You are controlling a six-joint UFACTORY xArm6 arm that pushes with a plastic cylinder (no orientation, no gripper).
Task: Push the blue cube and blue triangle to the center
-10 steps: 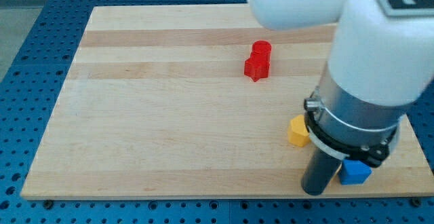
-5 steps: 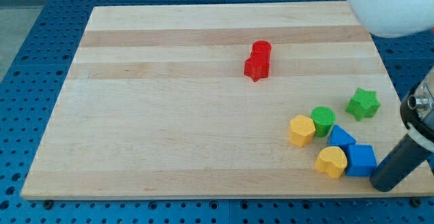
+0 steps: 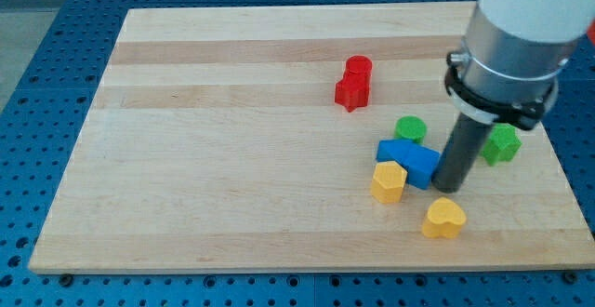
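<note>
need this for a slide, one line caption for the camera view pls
My tip presses against the right side of the blue blocks, amid yellow and green blocks on the wooden board.

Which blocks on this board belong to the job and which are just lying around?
Job: blue cube, blue triangle, touching each other; my tip against the cube's right side.

Lying about: red blocks, green cylinder, green star, two yellow blocks.

The arm is reaching down from the view's upper right, its dark rod standing nearly upright, my tip (image 3: 448,187) resting on the board.
</note>
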